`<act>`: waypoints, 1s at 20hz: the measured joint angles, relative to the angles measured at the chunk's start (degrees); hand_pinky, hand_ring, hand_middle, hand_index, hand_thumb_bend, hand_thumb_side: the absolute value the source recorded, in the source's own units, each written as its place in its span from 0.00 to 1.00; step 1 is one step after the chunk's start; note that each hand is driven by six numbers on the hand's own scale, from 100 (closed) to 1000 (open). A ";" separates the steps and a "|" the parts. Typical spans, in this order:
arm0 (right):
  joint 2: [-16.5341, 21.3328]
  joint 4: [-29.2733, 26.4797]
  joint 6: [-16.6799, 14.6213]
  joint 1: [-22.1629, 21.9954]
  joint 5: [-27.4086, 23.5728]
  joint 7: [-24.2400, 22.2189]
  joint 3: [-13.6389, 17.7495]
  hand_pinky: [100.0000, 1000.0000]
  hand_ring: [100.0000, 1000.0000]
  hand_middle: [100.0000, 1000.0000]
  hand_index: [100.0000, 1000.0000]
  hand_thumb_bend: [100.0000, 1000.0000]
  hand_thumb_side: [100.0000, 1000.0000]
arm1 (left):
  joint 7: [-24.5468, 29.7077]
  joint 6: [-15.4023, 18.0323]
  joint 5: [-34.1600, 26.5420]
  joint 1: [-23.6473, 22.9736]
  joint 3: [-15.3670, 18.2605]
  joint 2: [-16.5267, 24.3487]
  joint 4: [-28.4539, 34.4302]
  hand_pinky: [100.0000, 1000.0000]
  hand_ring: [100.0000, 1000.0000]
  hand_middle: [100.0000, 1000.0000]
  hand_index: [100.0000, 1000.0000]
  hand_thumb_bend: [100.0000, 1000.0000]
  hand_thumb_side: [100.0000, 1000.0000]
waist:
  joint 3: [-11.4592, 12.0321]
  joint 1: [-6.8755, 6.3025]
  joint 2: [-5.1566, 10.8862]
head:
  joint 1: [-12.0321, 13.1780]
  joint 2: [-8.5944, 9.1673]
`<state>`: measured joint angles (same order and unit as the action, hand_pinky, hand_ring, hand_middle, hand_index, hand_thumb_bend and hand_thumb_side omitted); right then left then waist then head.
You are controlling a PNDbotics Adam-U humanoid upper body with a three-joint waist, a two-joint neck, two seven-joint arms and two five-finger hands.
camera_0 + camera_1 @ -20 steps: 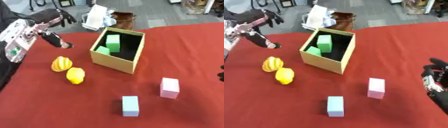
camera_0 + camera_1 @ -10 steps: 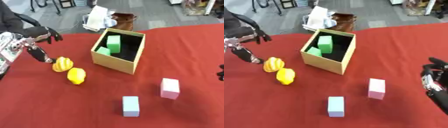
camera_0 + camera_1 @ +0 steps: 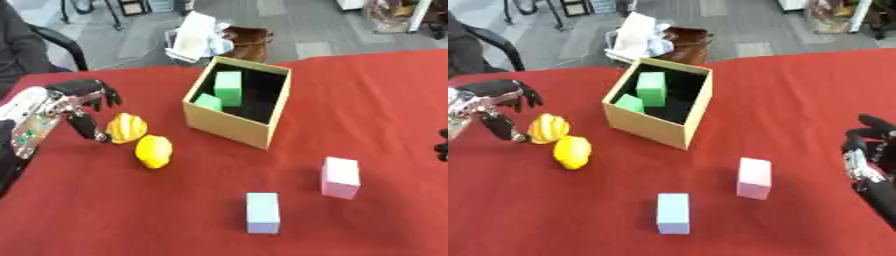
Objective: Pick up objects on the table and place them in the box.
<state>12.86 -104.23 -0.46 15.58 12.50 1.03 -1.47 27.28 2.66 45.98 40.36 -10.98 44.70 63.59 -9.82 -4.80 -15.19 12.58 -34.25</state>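
While the left eye view catches only dark fingertips at its right edge, the right eye view shows the right robot hand (image 3: 866, 160) resting at the worktop's (image 3: 105, 215) right side, fingers relaxed and apart. At the left, the left robot hand (image 3: 77, 102) hangs with fingers spread, thumb down just beside a ribbed yellow-orange fruit (image 3: 126, 127); contact is unclear. A lemon (image 3: 153, 150) lies next to it. Two green blocks (image 3: 227, 88) sit inside the cardboard box (image 3: 229, 126). A pink block (image 3: 340, 177) and a light blue block (image 3: 262, 212) lie nearer.
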 measured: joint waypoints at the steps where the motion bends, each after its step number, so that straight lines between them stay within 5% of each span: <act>1: 0.00 0.00 0.00 0.00 0.00 0.00 -0.01 0.59 0.60 0.64 0.84 0.00 0.49 | -0.21 0.13 0.39 0.15 -0.02 -0.40 -0.72 0.63 0.56 0.63 0.79 0.50 0.00 | -0.01 0.00 0.00 | 0.00 0.00; 5: 0.00 0.00 -0.01 0.00 -0.01 -0.01 -0.01 0.59 0.60 0.64 0.84 0.00 0.49 | -1.30 0.14 1.84 0.96 -0.01 -1.58 -2.87 0.57 0.49 0.55 0.72 0.43 0.00 | -0.17 0.15 0.00 | 0.10 -0.01; 12: -0.01 0.00 -0.02 0.00 -0.01 -0.03 -0.02 0.59 0.60 0.64 0.84 0.00 0.49 | -3.94 0.11 4.44 2.09 0.03 -3.44 -5.42 0.57 0.49 0.55 0.72 0.43 0.00 | -0.22 0.31 0.03 | 0.29 -0.25; 13: -0.01 0.00 -0.02 0.00 -0.01 -0.03 -0.02 0.59 0.60 0.64 0.84 0.00 0.50 | -4.06 0.16 4.52 2.10 0.05 -3.44 -5.58 0.41 0.28 0.29 0.48 0.21 0.00 | -0.22 0.31 0.04 | 0.30 -0.25; 20: -0.02 0.00 -0.02 -0.04 -0.01 -0.03 0.00 0.59 0.60 0.64 0.84 0.00 0.50 | -8.33 -0.08 3.05 4.24 1.36 -3.56 0.09 0.39 0.24 0.24 0.43 0.21 0.00 | -0.34 0.31 0.15 | 0.44 -0.40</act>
<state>12.85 -104.23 -0.48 15.54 12.48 1.00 -1.48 18.96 2.58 49.03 44.61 -9.63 41.14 63.68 -10.16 -4.50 -15.04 13.02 -34.65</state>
